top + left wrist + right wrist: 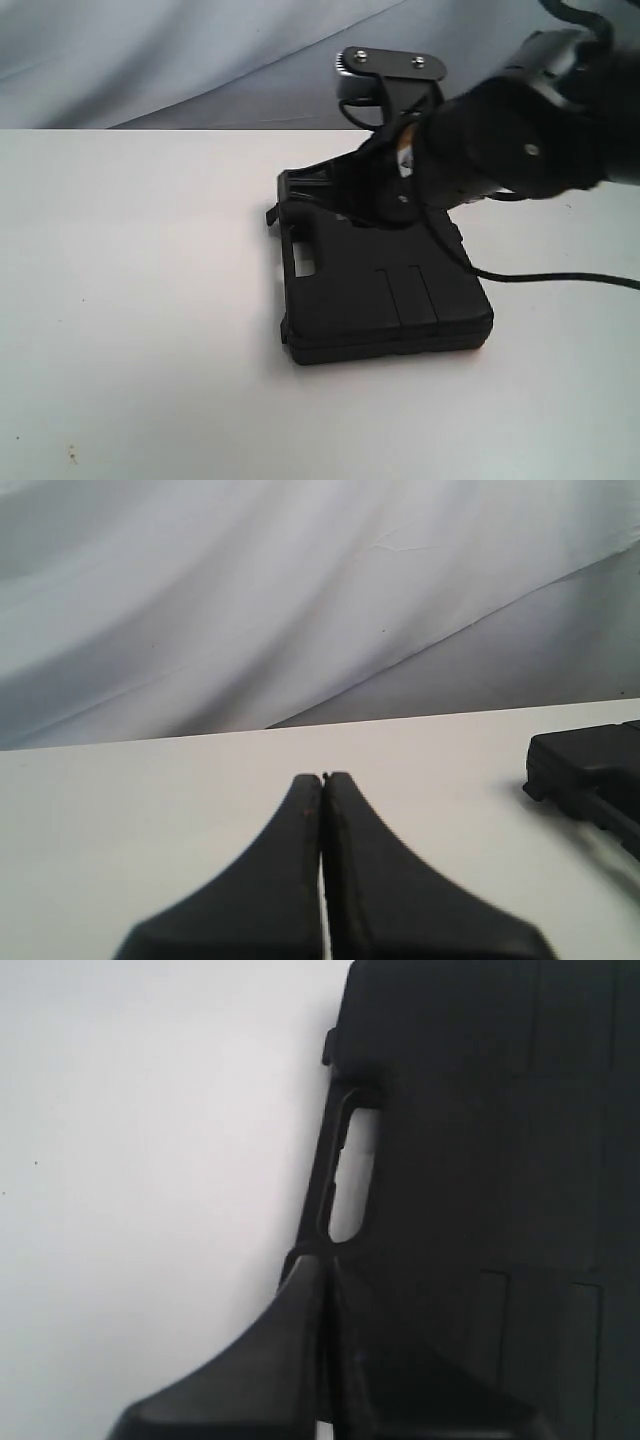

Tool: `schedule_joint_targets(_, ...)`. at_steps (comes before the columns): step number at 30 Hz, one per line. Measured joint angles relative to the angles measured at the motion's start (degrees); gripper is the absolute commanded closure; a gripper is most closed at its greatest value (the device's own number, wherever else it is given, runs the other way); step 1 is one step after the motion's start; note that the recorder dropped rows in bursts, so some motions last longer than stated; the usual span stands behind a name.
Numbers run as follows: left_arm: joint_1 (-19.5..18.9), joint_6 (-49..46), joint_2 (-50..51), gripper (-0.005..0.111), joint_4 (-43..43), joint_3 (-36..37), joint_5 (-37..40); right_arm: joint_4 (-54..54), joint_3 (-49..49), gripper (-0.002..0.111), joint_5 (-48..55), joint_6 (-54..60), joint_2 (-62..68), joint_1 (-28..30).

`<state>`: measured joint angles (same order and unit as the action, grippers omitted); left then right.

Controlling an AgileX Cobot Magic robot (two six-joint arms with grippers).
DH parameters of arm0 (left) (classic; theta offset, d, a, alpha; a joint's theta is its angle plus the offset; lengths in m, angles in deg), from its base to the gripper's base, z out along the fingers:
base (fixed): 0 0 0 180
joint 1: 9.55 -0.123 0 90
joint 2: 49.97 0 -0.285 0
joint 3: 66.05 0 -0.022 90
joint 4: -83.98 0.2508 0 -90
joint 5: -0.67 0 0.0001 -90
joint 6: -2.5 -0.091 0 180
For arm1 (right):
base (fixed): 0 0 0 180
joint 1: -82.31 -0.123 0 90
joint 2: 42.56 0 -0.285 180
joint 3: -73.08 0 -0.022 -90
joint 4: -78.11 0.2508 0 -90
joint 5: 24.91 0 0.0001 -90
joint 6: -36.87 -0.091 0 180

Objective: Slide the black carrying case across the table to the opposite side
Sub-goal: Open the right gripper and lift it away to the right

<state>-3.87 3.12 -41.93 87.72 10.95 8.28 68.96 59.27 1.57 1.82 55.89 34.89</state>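
Observation:
The flat black case (390, 290) lies on the white table (130, 300), near the middle, its handle slot (303, 262) facing left. My right gripper (295, 187) reaches in from the right over the lid. It is shut, with its tips at the case's far left corner by the handle edge. In the right wrist view the shut right gripper (325, 1262) hovers just short of the handle slot (350, 1170) on the case (480, 1110). My left gripper (323, 777) is shut with nothing in it, well above bare table (150, 810); a corner of the case (585, 765) shows beyond it.
A pale draped cloth (200, 60) hangs behind the table's far edge. A black cable (560, 278) trails from the right arm across the table on the right. Tiny specks (70, 455) mark the front left of the tabletop.

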Motion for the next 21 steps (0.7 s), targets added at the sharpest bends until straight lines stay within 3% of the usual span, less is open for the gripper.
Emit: schedule_joint_targets(21, 0.0, 0.0, 0.0, 0.107, 0.0, 0.0, 0.0, -0.1, -26.0, 0.108, -12.2, 3.2, -25.2, 17.6)
